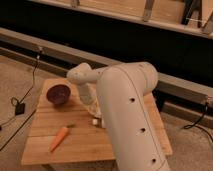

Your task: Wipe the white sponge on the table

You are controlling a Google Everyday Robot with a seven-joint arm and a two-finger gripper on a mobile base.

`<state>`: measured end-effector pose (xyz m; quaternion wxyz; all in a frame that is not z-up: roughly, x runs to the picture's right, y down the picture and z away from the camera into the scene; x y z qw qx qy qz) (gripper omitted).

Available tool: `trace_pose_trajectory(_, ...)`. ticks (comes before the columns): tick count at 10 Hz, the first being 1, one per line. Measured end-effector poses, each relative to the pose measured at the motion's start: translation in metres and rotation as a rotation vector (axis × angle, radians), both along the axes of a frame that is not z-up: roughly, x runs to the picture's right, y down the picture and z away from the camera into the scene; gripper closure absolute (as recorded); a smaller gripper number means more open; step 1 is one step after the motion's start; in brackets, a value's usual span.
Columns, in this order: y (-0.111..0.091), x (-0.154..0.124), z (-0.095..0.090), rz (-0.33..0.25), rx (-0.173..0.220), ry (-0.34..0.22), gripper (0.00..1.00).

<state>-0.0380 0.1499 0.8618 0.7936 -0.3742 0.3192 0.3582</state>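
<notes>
One arm fills the camera view, bending down over the table (45,150). Its gripper (93,111) hangs near the table's centre, fingers closed. The white sponge (95,121) lies just below, at its 6 o'clock; a carrot (59,139) lies at 8 o'clock, a dark bowl (58,94) at 10.

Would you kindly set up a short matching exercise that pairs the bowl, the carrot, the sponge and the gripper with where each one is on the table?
Things:
1. dark bowl
2. carrot
3. white sponge
4. gripper

Places:
A. near the table's front left, lying flat
B. mid-table, at the arm's lower end, shut
C. back left part of the table
D. mid-table, just below the gripper

Pairs: 1-C, 2-A, 3-D, 4-B
</notes>
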Motion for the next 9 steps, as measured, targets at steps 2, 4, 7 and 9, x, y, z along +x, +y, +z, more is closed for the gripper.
trace_pose_trajectory(2, -0.004, 0.032, 0.014, 0.016, 0.008, 0.095, 1.00)
trace_pose_trajectory(4, -0.016, 0.065, 0.030, 0.042, 0.034, 0.195, 1.00)
trace_pose_trajectory(7, -0.046, 0.100, 0.050, 0.081, 0.093, 0.303, 1.00)
trace_pose_trajectory(9, -0.065, 0.103, 0.062, 0.085, 0.126, 0.331, 1.00)
